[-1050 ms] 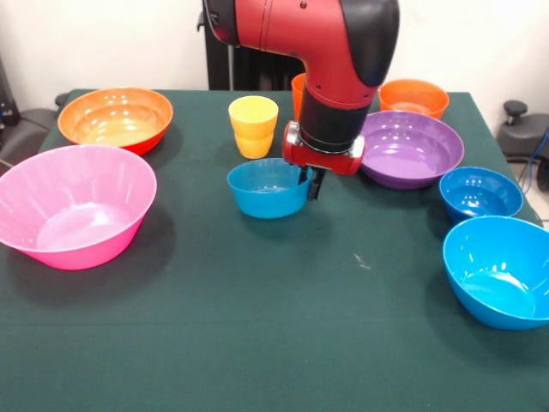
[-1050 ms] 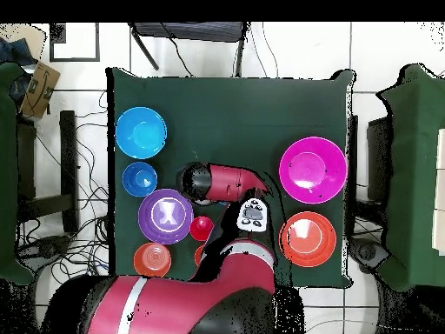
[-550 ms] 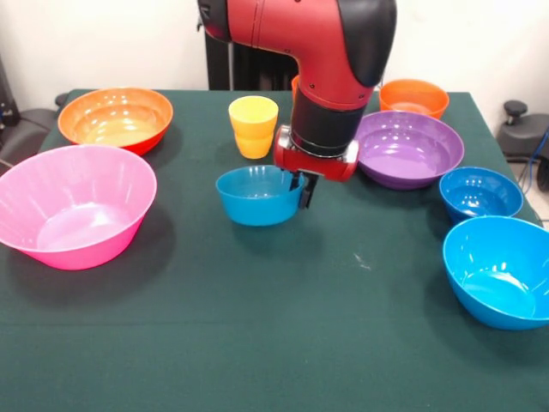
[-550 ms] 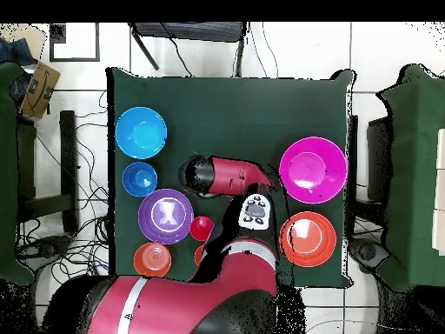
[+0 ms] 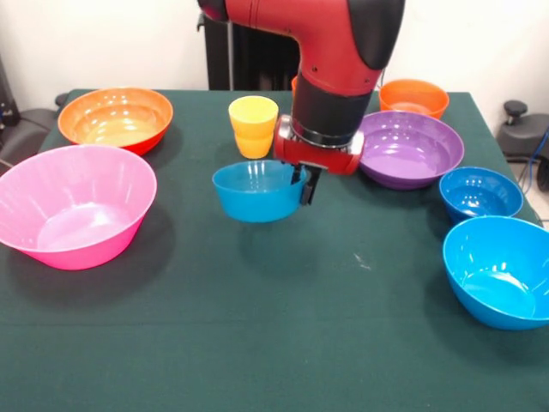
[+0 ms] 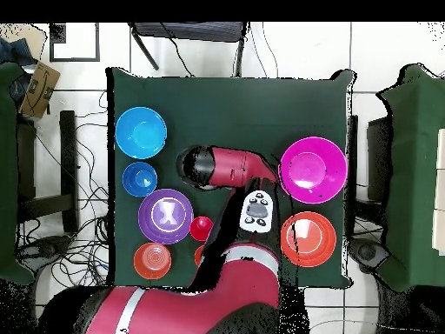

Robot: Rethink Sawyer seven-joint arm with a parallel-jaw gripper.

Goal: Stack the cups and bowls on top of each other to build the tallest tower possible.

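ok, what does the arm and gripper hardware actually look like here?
One glossy red arm with rounded housings and black sections at the joints; the wrist is a black cylinder ending in a red collar with small silver fittings. Below it sits a small black gripper. From overhead, a white panel with dark buttons sits on a link, and a pale stripe marks the lower arm.

In the overhead view the red and black arm [image 6: 228, 170] covers the held small blue plastic bowl completely. In the front view it hides most of an orange plastic tumbler [image 5: 298, 85] at the far side.
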